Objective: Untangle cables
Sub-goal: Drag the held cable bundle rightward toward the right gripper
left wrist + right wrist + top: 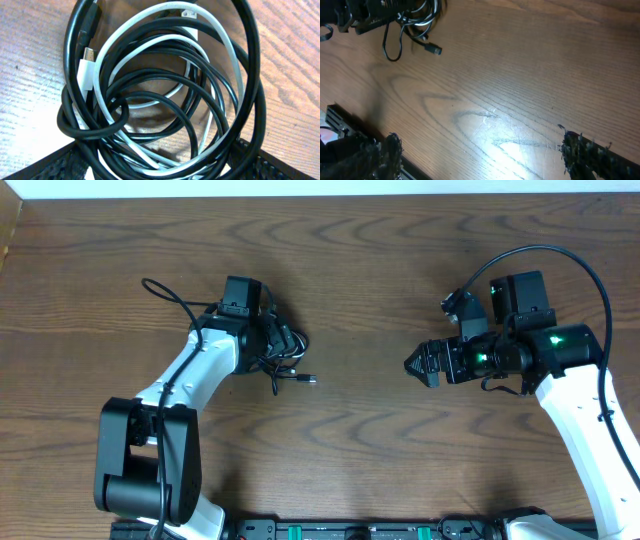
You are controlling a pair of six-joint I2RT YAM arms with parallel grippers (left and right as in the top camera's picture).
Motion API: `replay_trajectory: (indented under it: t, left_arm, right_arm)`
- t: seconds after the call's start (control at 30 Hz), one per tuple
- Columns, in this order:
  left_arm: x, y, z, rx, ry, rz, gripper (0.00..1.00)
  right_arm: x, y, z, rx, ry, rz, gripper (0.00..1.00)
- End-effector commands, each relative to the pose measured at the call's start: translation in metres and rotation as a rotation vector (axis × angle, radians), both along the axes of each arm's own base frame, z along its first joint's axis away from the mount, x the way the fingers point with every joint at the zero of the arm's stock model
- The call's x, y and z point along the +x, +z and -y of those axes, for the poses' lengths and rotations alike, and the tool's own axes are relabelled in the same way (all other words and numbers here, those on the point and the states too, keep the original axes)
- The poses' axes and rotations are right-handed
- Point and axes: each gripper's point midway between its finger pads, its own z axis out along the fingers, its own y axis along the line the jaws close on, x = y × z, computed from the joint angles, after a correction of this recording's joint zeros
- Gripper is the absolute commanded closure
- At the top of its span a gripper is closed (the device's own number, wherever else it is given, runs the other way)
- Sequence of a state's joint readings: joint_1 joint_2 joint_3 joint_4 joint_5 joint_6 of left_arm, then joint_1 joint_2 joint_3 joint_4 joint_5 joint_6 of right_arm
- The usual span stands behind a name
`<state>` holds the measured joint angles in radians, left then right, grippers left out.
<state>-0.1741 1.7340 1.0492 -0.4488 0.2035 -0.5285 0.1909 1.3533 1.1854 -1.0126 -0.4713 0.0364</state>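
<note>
The cables [165, 100] fill the left wrist view: several black loops wound up with one white cord [220, 55], whose white plug [85, 75] lies beside a black plug [89, 25]. My left gripper [160, 170] stands open right over them, its fingers [45, 165] wide apart on either side of the bundle's near part. Seen from overhead, the bundle [288, 360] lies under the left gripper [280, 342], and one black plug end [312, 381] trails to the right. My right gripper [412, 366] hangs open over bare wood, well right of the bundle [417, 17], with nothing between its fingers [590, 155].
The wooden table [360, 270] carries nothing else. A thick black arm wire [165, 290] loops out left of the left wrist, and another [590, 280] arcs over the right arm. A black rail [340, 530] runs along the front edge.
</note>
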Motion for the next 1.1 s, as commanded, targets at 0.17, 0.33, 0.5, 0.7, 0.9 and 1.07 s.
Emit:
replay_trajectory:
  t: [0.17, 0.33, 0.5, 0.7, 0.9, 1.07]
  left_arm:
    - [-0.007, -0.016, -0.003, 0.003, 0.039, -0.015, 0.13]
    - [-0.005, -0.023, -0.002, -0.003, 0.038, 0.014, 0.14]
    - [-0.007, -0.026, -0.002, -0.004, 0.04, 0.014, 0.17]
    - [-0.014, -0.03, 0.01, -0.003, 0.005, 0.008, 0.28]
    - [-0.022, -0.034, 0.024, -0.001, -0.04, 0.0, 0.49]
    - [-0.036, -0.041, 0.034, 0.005, -0.076, -0.025, 0.71]
  right_arm:
    - [0.003, 0.004, -0.002, 0.001, 0.01, 0.015, 0.01]
    - [0.003, 0.004, -0.002, 0.001, 0.01, 0.015, 0.01]
    - [0.003, 0.004, -0.002, 0.001, 0.01, 0.015, 0.01]
    - [0.003, 0.004, -0.002, 0.001, 0.01, 0.015, 0.01]
    - [0.003, 0.004, -0.002, 0.001, 0.01, 0.015, 0.01]
    - [0.003, 0.004, -0.002, 0.001, 0.01, 0.015, 0.01]
